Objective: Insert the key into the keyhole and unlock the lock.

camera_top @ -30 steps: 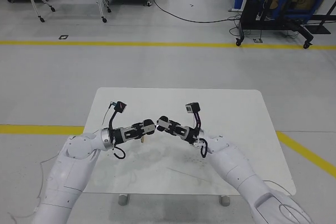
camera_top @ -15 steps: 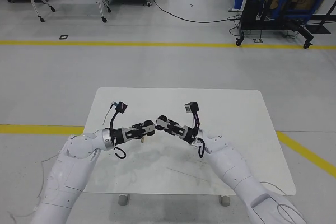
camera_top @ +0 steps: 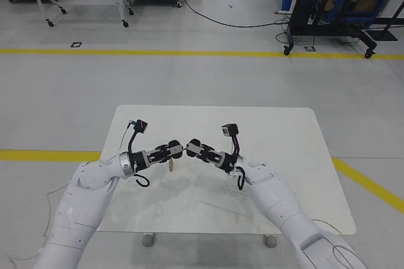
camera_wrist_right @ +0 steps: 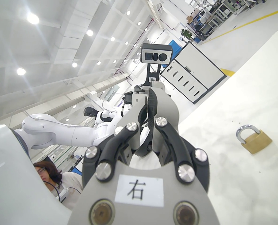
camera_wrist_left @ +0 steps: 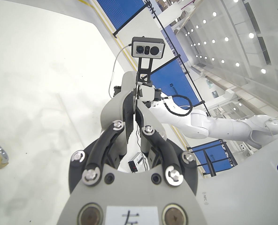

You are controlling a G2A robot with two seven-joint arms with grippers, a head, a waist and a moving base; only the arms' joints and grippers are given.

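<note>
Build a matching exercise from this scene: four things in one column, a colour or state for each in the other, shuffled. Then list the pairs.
Things
1. padlock body
2. shackle
3. table
4. left gripper

Colour or state
A. white
B. fingers shut
C. brass-coloured
D. silver

Pairs: 1-C, 2-D, 3-A, 4-B
</note>
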